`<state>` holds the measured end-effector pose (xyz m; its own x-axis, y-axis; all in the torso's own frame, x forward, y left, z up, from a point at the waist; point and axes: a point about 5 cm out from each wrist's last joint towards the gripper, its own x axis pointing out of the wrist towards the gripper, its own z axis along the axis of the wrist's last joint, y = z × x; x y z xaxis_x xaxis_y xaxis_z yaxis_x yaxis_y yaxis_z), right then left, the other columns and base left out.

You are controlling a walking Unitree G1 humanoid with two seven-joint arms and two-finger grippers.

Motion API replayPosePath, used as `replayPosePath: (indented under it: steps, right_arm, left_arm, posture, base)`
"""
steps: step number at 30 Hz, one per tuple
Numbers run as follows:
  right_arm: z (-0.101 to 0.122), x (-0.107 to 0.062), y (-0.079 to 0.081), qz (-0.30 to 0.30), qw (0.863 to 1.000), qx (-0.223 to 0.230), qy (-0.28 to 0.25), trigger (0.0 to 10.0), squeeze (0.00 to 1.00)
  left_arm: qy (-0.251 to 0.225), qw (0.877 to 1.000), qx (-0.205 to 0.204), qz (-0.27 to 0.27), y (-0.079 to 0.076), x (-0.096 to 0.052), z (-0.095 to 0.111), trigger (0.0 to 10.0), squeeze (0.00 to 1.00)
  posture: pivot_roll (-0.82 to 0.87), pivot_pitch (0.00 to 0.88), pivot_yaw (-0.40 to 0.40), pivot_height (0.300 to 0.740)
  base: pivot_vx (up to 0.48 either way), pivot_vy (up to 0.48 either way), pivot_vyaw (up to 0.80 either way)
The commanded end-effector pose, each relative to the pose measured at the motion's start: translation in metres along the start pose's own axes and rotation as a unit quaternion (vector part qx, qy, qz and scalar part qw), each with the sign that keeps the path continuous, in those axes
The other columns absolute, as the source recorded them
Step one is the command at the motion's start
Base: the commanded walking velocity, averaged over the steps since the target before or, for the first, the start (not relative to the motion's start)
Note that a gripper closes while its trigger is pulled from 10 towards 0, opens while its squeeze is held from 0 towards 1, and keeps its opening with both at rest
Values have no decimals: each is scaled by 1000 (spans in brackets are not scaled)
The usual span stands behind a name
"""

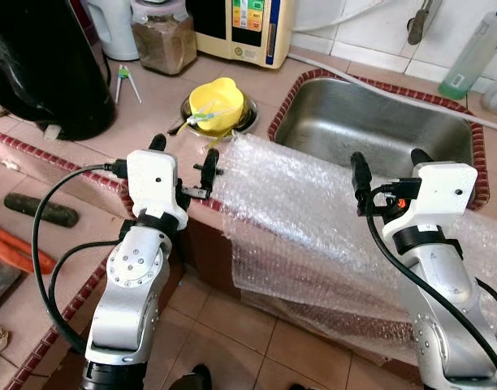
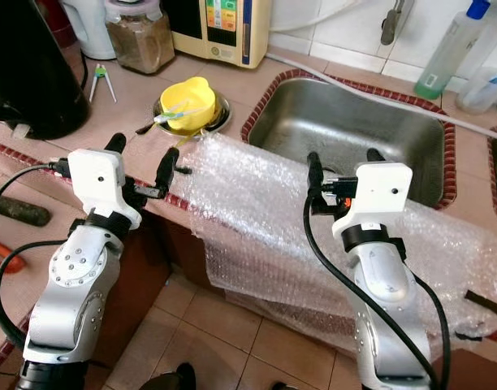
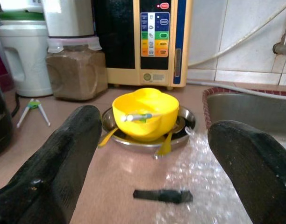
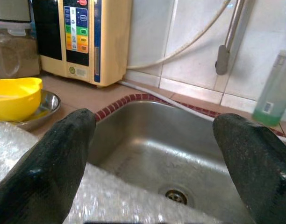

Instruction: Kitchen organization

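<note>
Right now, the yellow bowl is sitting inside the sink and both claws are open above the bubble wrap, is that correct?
Not quite: the yellow bowl sits in a metal dish on the counter beside the sink, as the left eye view shows. The left claw and right claw are indeed open, but only the right one is above the bubble wrap.

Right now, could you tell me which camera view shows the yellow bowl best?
The left wrist view: the yellow bowl sits centred and close on its metal plate. Both eye views show it smaller, from above; the right wrist view catches only part of it.
</note>
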<state>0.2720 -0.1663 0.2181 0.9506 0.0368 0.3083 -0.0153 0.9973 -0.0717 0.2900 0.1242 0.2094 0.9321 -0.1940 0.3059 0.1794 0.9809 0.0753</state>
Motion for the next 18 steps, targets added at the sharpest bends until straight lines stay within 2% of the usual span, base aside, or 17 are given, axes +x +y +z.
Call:
replayPosePath:
  steps: [1,18]
  right_arm:
    - [1,0,0,3,1000,-2,-2,10000,0]
    - [-2,-1,2,9,1000,-6,1,10000,0]
  left_arm:
    - [1,1000,-3,-4,-1,-3,1,10000,0]
    - [9,1000,-5,-15,-7,-4,-1,10000,0]
  posture:
    - [29,201,-23,740]
    - [27,201,-20,740]
  base:
    - [405,0,0]
    - [414,0,0]
